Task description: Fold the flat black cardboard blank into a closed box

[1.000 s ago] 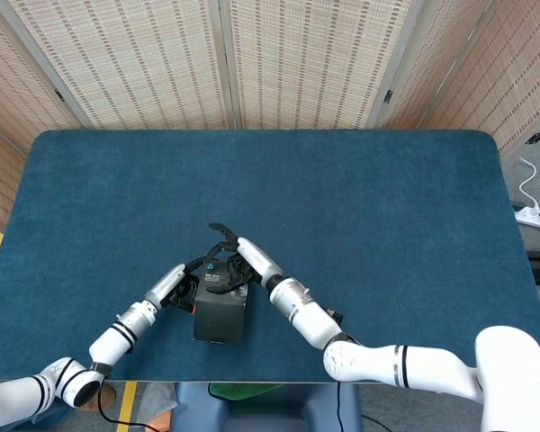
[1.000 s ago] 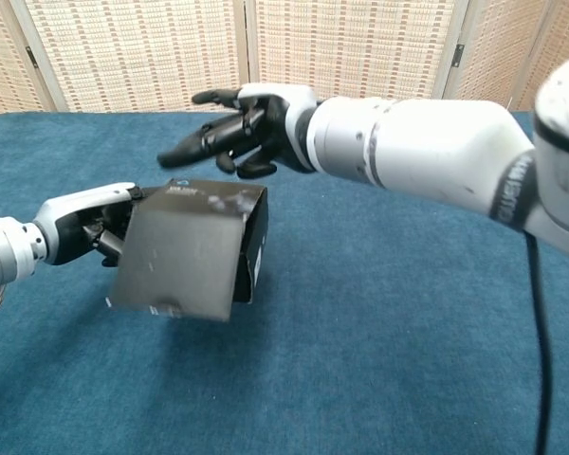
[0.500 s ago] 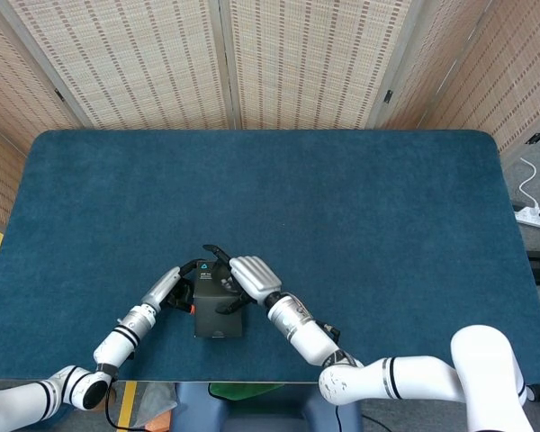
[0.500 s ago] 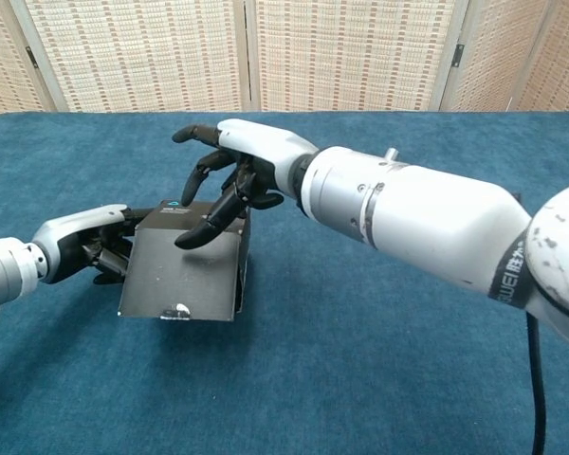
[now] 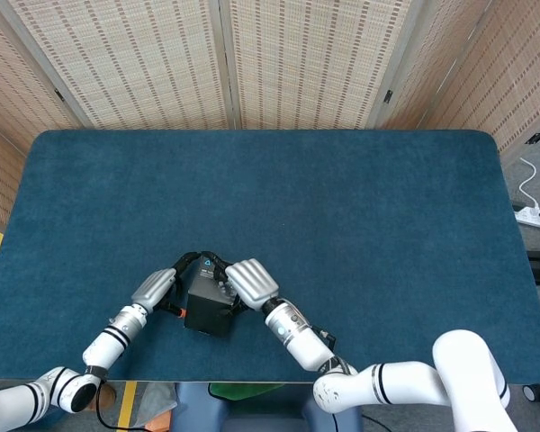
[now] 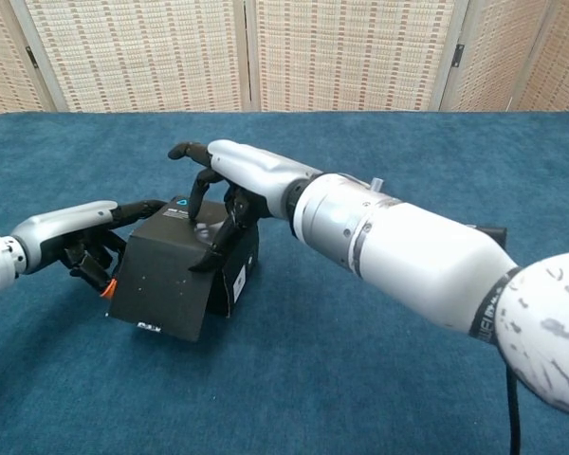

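The folded black cardboard box [image 6: 175, 282] sits on the blue carpeted table [image 6: 379, 398]; its inside is hidden. The right hand [image 6: 229, 185] presses its top with fingers spread; the left hand [image 6: 85, 237] grips its side.

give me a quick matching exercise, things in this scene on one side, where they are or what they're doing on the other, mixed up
Things:
1. black box
2. left hand
3. right hand
4. white power strip

Descriptions:
A. on the floor past the table's edge
B. fingers pressing down on the box top
C. against the box's side
D. standing on the blue table, between the two hands

Pairs: 1-D, 2-C, 3-B, 4-A
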Controlling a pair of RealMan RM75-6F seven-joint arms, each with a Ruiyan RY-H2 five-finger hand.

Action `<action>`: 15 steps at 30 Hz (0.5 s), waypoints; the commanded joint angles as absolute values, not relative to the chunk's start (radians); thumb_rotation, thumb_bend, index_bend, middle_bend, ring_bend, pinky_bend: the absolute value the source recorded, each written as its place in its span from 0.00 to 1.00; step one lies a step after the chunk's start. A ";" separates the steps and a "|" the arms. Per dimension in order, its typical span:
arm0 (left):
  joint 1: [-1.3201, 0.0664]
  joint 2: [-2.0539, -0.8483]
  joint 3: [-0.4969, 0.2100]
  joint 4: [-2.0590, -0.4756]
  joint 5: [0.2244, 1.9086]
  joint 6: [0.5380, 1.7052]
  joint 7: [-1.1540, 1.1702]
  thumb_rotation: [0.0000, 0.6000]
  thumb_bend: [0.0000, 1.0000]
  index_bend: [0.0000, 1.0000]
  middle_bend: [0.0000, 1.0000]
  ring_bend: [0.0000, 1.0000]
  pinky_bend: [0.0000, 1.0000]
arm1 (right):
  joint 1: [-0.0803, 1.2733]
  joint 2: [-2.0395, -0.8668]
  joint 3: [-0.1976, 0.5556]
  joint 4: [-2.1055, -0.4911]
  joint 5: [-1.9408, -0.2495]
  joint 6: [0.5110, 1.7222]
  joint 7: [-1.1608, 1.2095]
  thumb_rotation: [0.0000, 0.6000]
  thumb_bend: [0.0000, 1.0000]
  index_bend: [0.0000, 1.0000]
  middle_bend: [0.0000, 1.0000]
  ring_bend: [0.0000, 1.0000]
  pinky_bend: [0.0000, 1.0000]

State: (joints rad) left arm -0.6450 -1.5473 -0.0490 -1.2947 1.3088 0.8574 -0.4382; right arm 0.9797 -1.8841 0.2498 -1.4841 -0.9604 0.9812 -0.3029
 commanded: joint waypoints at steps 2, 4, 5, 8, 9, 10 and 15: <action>-0.632 -1.503 -0.042 -1.340 1.288 0.897 -0.237 1.00 0.18 0.00 0.00 0.66 0.93 | 0.968 -1.914 0.235 -1.463 -0.996 1.018 -0.328 1.00 0.00 0.08 0.33 0.75 1.00; -0.621 -1.497 -0.049 -1.362 1.266 0.924 -0.167 1.00 0.17 0.00 0.00 0.66 0.92 | 0.960 -1.928 0.234 -1.458 -1.009 1.038 -0.336 1.00 0.00 0.08 0.33 0.75 1.00; -0.616 -1.494 -0.053 -1.372 1.257 0.934 -0.144 1.00 0.17 0.00 0.00 0.66 0.92 | 0.958 -1.933 0.233 -1.455 -1.016 1.047 -0.343 1.00 0.00 0.09 0.33 0.75 1.00; -0.607 -1.483 -0.059 -1.397 1.236 0.955 -0.075 1.00 0.17 0.00 0.00 0.66 0.92 | 0.948 -1.958 0.225 -1.439 -1.044 1.085 -0.373 1.00 0.00 0.10 0.33 0.75 1.00; -0.605 -1.480 -0.061 -1.404 1.230 0.957 -0.064 1.00 0.17 0.00 0.00 0.66 0.92 | 0.946 -1.967 0.224 -1.430 -1.054 1.098 -0.385 1.00 0.00 0.10 0.34 0.75 1.00; -0.602 -1.476 -0.064 -1.412 1.225 0.960 -0.052 1.00 0.17 0.00 0.00 0.66 0.92 | 0.943 -1.982 0.220 -1.416 -1.069 1.118 -0.402 1.00 0.00 0.11 0.34 0.75 1.00; -0.595 -1.452 -0.071 -1.442 1.221 0.955 -0.055 1.00 0.17 0.00 0.00 0.66 0.92 | 0.935 -2.044 0.196 -1.334 -1.136 1.176 -0.463 1.00 0.00 0.13 0.34 0.75 1.00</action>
State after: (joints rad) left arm -0.5973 -1.4565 -0.0688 -1.4382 1.2223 0.9558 -0.0514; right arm 0.9404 -2.0204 0.2086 -1.3611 -1.1116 1.1598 -0.4408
